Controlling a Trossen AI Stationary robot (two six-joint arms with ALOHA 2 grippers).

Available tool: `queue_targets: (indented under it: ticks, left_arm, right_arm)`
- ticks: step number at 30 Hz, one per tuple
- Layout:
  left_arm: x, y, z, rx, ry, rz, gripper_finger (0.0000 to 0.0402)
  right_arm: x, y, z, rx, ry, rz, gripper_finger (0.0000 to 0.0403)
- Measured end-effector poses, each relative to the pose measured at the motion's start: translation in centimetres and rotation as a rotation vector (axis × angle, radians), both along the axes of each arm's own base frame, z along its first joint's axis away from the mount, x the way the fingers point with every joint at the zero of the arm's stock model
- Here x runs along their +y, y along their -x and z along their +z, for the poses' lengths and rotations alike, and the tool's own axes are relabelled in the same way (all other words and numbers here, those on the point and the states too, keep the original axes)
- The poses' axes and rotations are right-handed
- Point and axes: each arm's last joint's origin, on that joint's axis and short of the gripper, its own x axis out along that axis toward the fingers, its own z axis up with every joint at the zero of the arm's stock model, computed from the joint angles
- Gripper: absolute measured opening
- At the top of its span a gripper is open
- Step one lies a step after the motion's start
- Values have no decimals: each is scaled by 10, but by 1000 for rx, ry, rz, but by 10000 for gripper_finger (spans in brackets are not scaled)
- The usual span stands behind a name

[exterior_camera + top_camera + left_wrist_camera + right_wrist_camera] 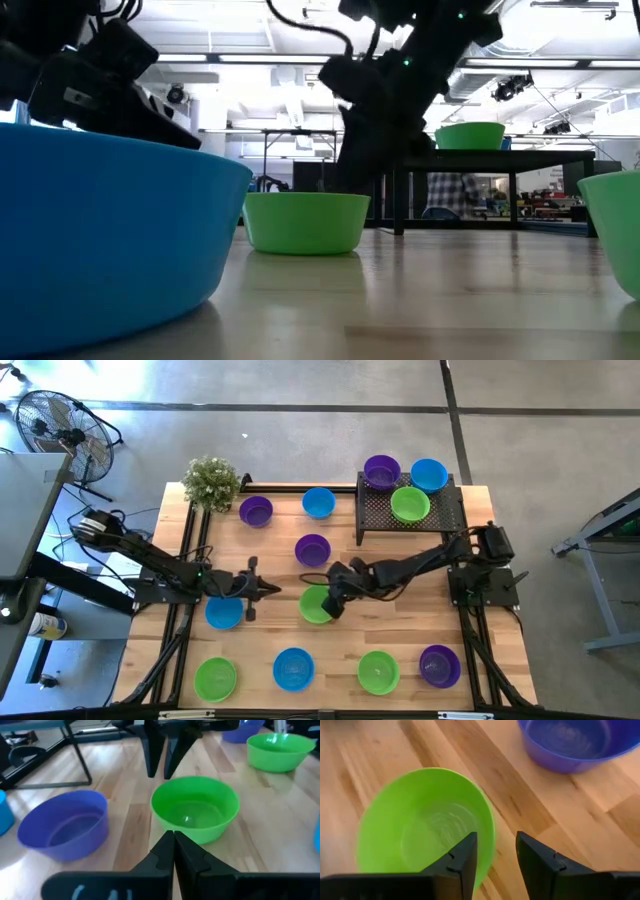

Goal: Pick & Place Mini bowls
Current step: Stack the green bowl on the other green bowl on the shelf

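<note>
Straddling green bowl rim, right end effector open, left end effector closed, empty

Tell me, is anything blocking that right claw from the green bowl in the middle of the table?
Nothing visible does. The right end effector is open and already at the green bowl, its fingers straddling the near rim. The closest neighbour, a purple bowl, sits off to one side, and the left end effector is shut, short of the bowl's other side.

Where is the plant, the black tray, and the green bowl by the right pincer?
Plant [211,481], high view, leafy top.
Black tray [446,507], high view, bare mesh.
Green bowl [314,606], high view, inside.
Right pincer [335,603], high view, between fingertips.
</note>
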Motion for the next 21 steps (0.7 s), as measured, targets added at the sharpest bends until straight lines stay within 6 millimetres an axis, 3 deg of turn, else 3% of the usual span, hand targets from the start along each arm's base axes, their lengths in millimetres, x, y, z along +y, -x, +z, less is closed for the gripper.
queue_targets:
  ticks: [13, 21]
  left_arm:
    - [1, 0, -1, 3, 13, 23, 3]
    - [1, 0, -1, 8, 24, 27, 3]
  right_arm:
    - [3, -7, -24, 43, -58, 48, 66]
    - [7, -6, -24, 54, -37, 101, 5]
